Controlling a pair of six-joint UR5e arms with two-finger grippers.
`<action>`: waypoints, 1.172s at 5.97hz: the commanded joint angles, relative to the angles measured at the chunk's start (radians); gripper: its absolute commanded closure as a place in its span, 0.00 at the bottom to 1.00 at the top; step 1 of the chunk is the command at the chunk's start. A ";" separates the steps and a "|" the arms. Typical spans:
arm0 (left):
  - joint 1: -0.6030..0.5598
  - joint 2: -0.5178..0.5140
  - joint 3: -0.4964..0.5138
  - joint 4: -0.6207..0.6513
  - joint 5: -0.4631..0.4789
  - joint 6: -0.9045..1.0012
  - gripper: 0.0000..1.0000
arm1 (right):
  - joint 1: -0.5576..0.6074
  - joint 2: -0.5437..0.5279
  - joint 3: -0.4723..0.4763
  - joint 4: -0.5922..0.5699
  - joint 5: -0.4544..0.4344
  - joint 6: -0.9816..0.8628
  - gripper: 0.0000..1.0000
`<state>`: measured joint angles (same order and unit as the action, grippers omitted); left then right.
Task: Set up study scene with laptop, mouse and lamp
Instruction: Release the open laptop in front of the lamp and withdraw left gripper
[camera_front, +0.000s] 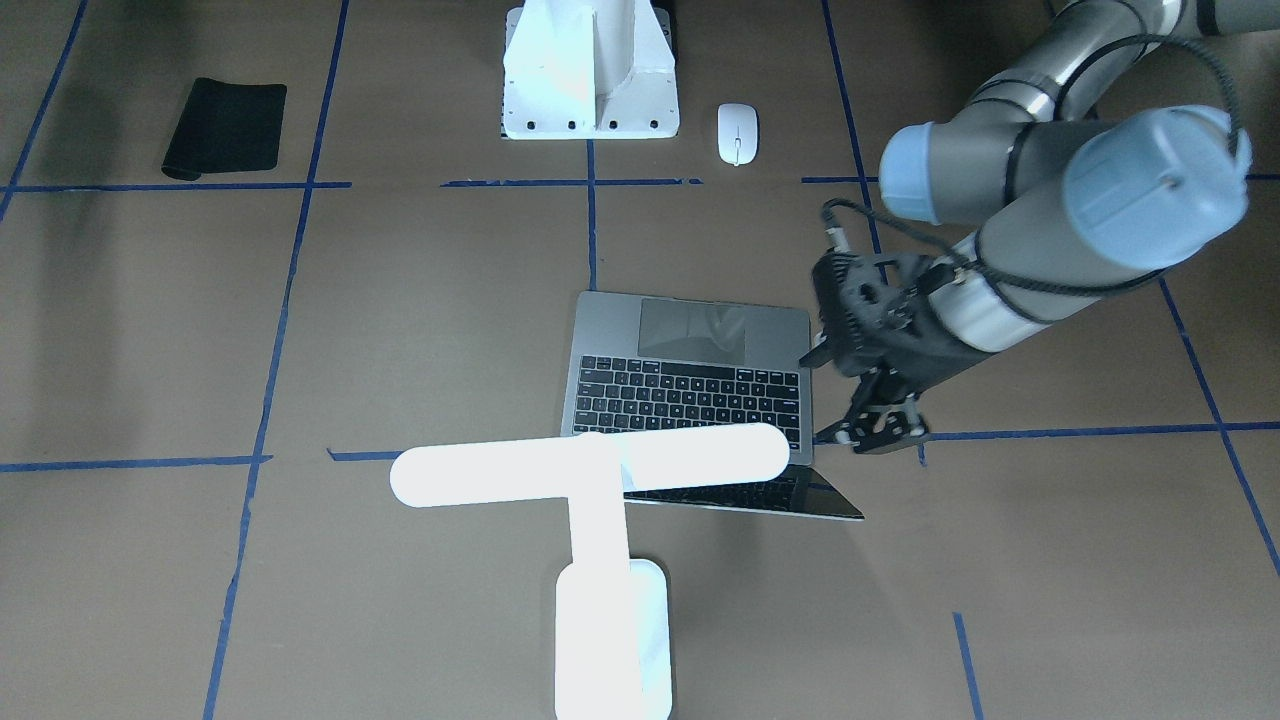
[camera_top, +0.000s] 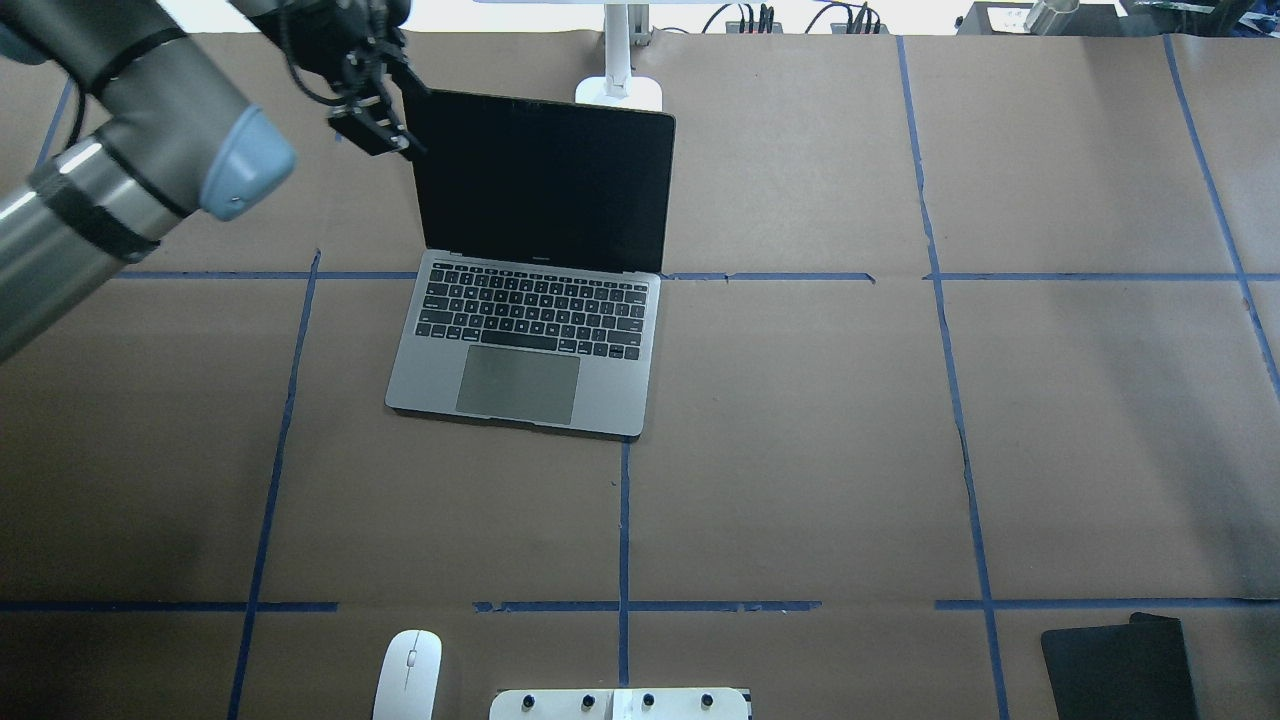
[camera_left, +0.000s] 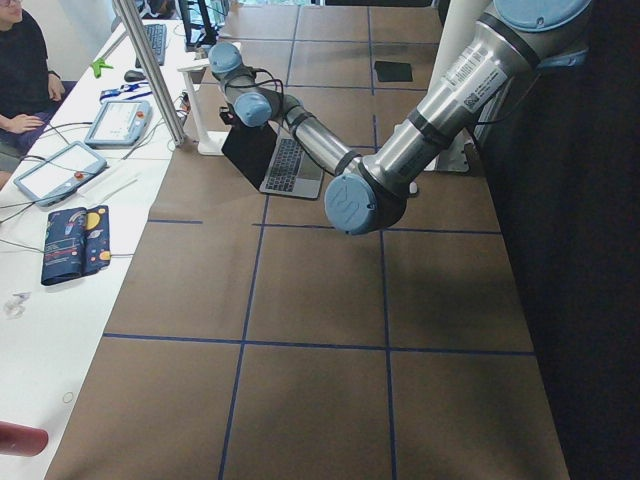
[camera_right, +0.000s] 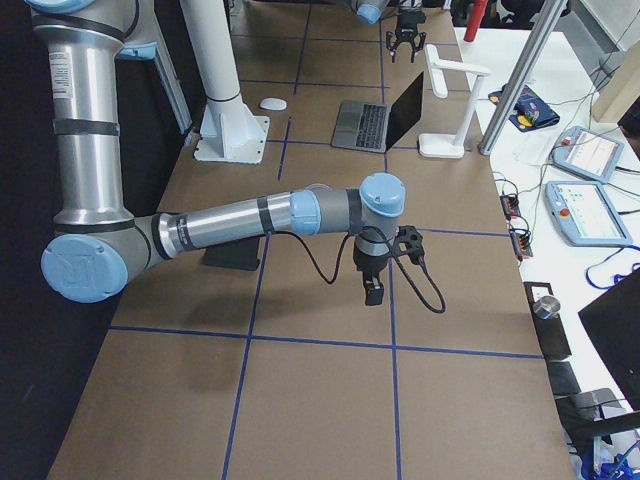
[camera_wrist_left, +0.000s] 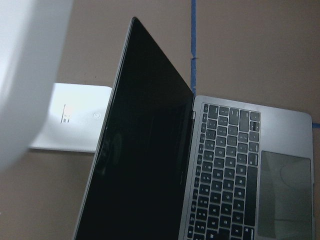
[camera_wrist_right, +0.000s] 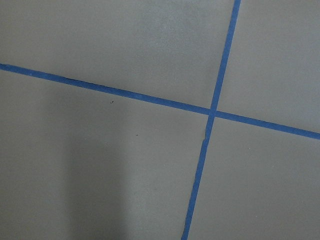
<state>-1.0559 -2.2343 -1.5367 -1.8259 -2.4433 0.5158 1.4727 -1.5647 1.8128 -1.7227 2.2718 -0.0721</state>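
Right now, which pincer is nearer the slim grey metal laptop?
Left. The left pincer is beside the slim grey metal laptop's raised screen corner; the right pincer hangs far toward the robot's right.

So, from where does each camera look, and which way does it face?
Front-facing: across the table, facing the pedestal, steeply down on laptop, lamp; left arm, left pincer show.
Overhead: behind the robot, forward and down on the laptop; left arm.
Exterior left: table's left end, along it; left arm near.
Exterior right: right end; right arm near.
Left wrist: beside the laptop's screen; no body.
Right wrist: down on tape cross; no body.
Shared: front-facing and overhead both show the mouse.
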 joint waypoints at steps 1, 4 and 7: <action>-0.071 0.212 -0.258 0.157 -0.003 -0.049 0.00 | 0.000 0.000 0.010 0.000 0.000 0.000 0.00; -0.163 0.370 -0.388 0.579 0.067 -0.315 0.00 | 0.000 0.000 0.016 0.000 0.002 0.002 0.00; -0.394 0.611 -0.358 0.622 0.101 -0.300 0.00 | -0.027 -0.035 0.165 0.000 0.087 0.218 0.00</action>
<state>-1.3746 -1.6809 -1.9036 -1.2050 -2.3460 0.2093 1.4636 -1.5812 1.9026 -1.7230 2.3294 0.0311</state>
